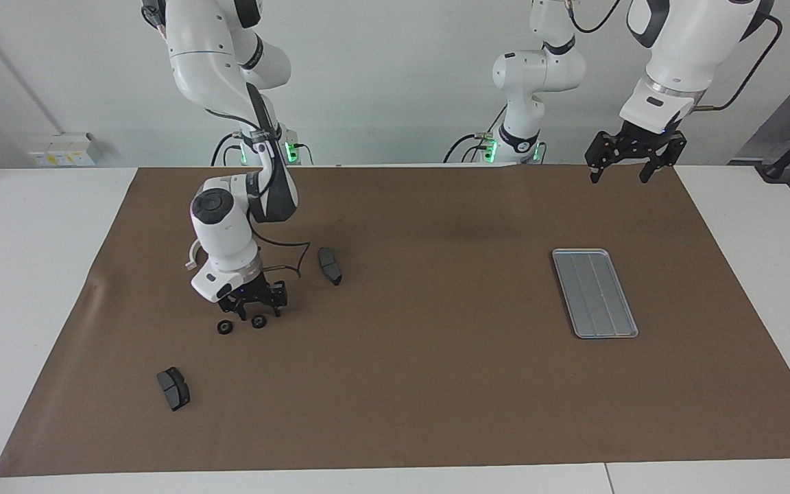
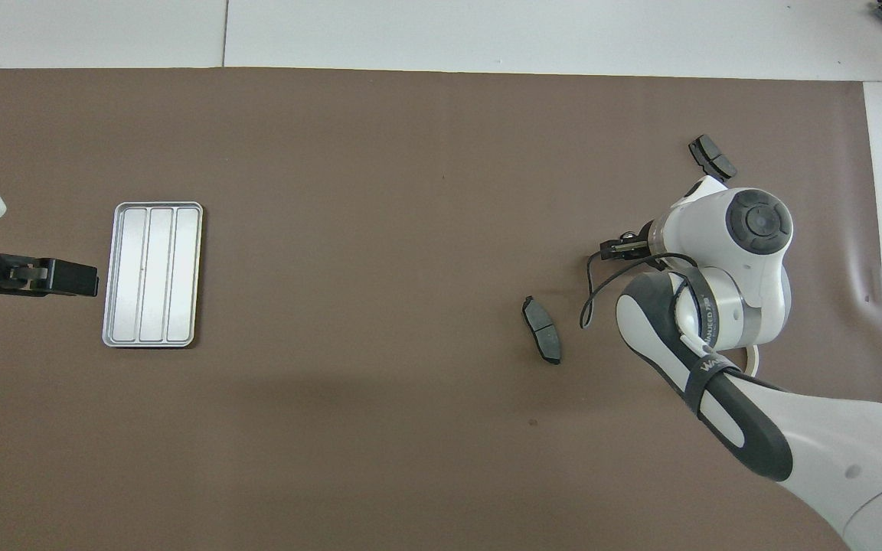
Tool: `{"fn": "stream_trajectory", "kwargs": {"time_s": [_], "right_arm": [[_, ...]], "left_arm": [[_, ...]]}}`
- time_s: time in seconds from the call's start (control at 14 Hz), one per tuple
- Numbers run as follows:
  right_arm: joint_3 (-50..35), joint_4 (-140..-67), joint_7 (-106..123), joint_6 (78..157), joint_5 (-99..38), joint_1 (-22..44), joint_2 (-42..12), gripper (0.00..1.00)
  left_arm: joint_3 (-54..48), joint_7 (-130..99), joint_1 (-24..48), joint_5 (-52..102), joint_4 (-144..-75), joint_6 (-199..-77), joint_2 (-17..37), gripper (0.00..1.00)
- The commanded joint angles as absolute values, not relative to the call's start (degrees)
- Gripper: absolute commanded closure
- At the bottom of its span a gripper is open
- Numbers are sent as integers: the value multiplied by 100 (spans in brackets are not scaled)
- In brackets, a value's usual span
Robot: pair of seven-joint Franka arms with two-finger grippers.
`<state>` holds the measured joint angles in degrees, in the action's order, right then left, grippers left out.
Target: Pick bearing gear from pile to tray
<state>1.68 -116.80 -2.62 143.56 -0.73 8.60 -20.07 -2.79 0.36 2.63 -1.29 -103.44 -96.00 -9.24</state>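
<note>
Two small black round gears (image 1: pixel 258 321) (image 1: pixel 225 327) lie on the brown mat. My right gripper (image 1: pixel 256 309) is open and low, right over the gear that lies nearer to the tray; I cannot tell whether it touches it. In the overhead view the right arm's wrist (image 2: pixel 747 229) hides both gears. The silver grooved tray (image 1: pixel 594 293) (image 2: pixel 152 274) lies empty toward the left arm's end. My left gripper (image 1: pixel 628 161) (image 2: pixel 54 277) is open, empty and raised beside the tray, and waits.
One dark brake pad (image 1: pixel 330 265) (image 2: pixel 542 329) lies beside the right gripper, another (image 1: pixel 173 388) (image 2: pixel 712 157) farther from the robots than the gears. A white half-ring bracket (image 1: pixel 191 255) shows partly under the right arm. A black cable (image 1: pixel 292 257) hangs from the wrist.
</note>
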Motion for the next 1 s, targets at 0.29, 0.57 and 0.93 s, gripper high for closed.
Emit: {"fn": "stream_trajectory", "kwargs": {"time_s": [0.29, 0.57, 0.93], "right_arm": [[132, -11479, -35, 14589, -325, 782, -2215, 27], [132, -11452, -18, 14703, -325, 817, -2224, 27], [132, -11452, 9, 14713, -325, 826, -2232, 37]], "left_arm": [[-272, -9, 255, -79, -10503, -9633, -1081, 0], [-272, -9, 255, -79, -10503, -9633, -1081, 0], [-272, -9, 255, -79, -10503, -9633, -1081, 0]]}}
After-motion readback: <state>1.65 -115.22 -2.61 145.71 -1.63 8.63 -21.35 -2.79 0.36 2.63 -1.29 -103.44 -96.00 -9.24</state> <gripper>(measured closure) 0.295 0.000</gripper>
